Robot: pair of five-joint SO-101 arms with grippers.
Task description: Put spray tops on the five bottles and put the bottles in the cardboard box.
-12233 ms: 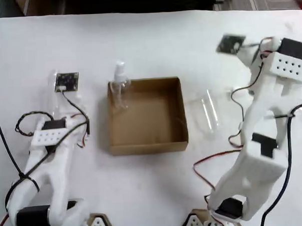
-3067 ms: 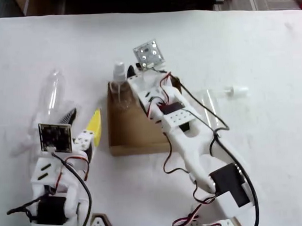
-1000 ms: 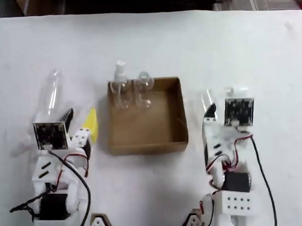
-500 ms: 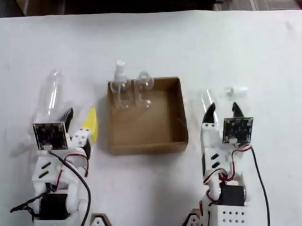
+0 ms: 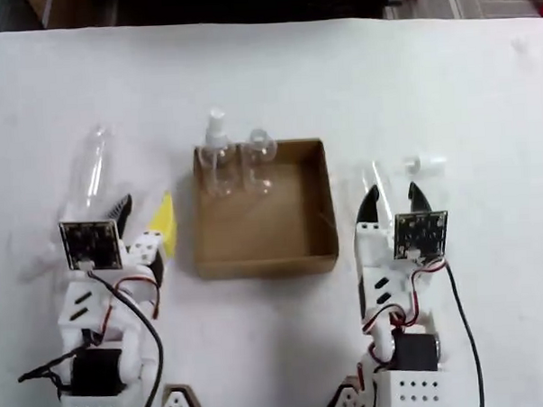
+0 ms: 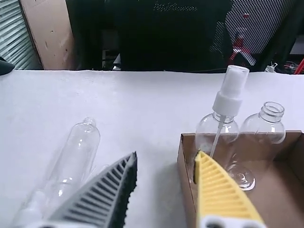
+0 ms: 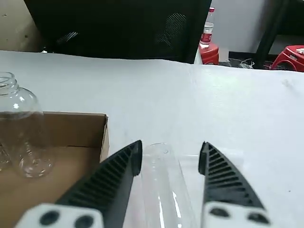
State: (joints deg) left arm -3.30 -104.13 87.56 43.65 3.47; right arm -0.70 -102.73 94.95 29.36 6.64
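Note:
The cardboard box [image 5: 264,249] sits mid-table. In its far left corner stand a clear bottle with a white spray top [image 5: 217,156] [image 6: 218,128] and a topless clear bottle [image 5: 258,159] [image 6: 266,128] [image 7: 19,128]. Left of the box, my left gripper [image 5: 146,213] [image 6: 166,156] is open and holds nothing; just beyond it lies another clear bottle [image 5: 90,171] [image 6: 71,161]. Right of the box, my right gripper [image 5: 393,198] [image 7: 171,147] is open, one finger on each side of a lying clear bottle [image 5: 376,174] [image 7: 164,190]. A loose white spray top [image 5: 425,163] lies just past it.
White tabletop all round, with wide free room at the back and far right. The box wall [image 7: 71,123] stands close beside the right gripper. Both arm bases sit at the near table edge.
The right arm has pulled back from the box, leaving the topless bottle inside, and its gripper has opened around the lying bottle, shifting slightly left. The left arm has stayed put.

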